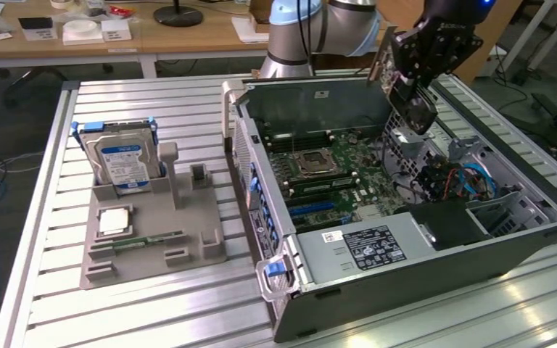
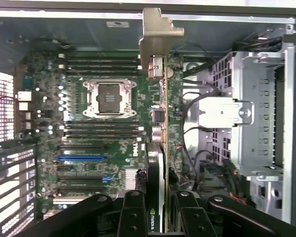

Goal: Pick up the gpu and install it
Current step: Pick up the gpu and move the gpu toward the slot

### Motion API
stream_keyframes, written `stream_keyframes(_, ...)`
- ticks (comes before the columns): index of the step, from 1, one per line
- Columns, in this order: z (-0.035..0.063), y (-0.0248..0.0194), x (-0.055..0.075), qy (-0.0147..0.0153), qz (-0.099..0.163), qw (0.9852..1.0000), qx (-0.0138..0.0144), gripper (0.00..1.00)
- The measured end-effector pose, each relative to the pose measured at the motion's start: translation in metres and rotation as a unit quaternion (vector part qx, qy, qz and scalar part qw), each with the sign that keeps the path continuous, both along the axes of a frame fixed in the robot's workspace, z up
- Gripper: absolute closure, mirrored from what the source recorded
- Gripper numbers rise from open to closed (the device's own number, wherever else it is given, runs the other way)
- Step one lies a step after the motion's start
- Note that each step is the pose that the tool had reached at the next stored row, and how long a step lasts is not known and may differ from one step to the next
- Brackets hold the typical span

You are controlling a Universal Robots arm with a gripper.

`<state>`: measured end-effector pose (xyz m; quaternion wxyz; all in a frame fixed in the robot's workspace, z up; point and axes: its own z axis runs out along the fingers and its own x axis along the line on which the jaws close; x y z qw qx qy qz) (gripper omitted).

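Exterior view: the gripper (image 1: 406, 90) holds the gpu (image 1: 416, 116) above the open computer case (image 1: 434, 261).

From where I stand, the card hangs over the far part of the case's interior, towards the exterior view's right, higher than the case rim. In the wrist view the gpu (image 2: 158, 123) is seen edge-on, clamped between the black fingers (image 2: 132, 217). Its pale metal bracket (image 2: 158, 34) is at the end away from them. Behind the card lies the motherboard (image 2: 103, 148) with its CPU socket (image 2: 109, 98). On the exterior view's left, a silver hard drive (image 1: 124, 163) stands upright in a grey holder (image 1: 153, 246) on the slatted metal table (image 1: 162, 319), well apart from the case.
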<state>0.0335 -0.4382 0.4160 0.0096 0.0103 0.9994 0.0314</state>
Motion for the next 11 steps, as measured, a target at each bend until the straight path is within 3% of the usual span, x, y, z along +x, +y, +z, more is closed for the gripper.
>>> stream_keyframes(11, 0.0, 0.0, 0.034, 0.0002, 0.0, 1.0, 0.0, 0.73)
